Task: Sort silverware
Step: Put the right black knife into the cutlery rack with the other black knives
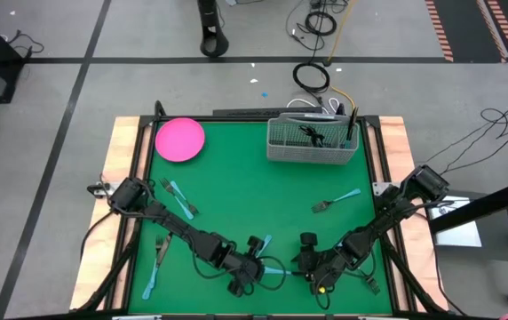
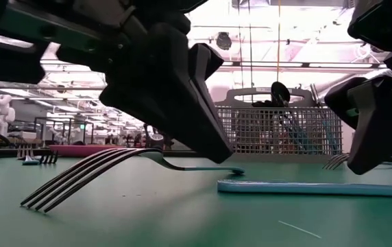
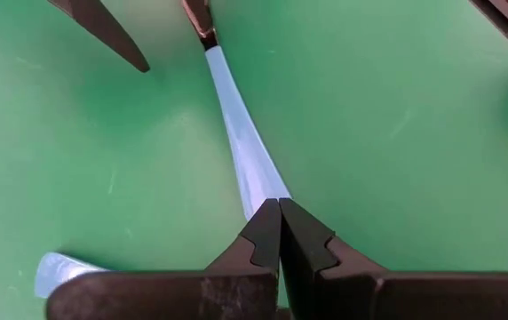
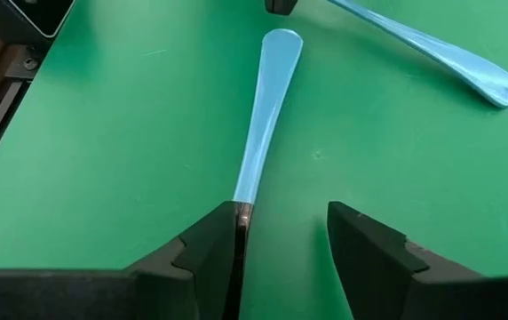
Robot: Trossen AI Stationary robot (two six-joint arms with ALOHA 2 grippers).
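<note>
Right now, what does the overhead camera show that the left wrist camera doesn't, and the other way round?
Only the high view shows the pink plate, the wire basket and scattered silverware such as a fork. Only the left wrist view shows close up the left gripper shut on a light blue handle. Both show the green table and this handle near its front edge.

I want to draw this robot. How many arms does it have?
2. The left arm comes in from the left side of the green mat, and the right arm comes in from its right side. Their tips nearly meet. I see no hidden arm.
</note>
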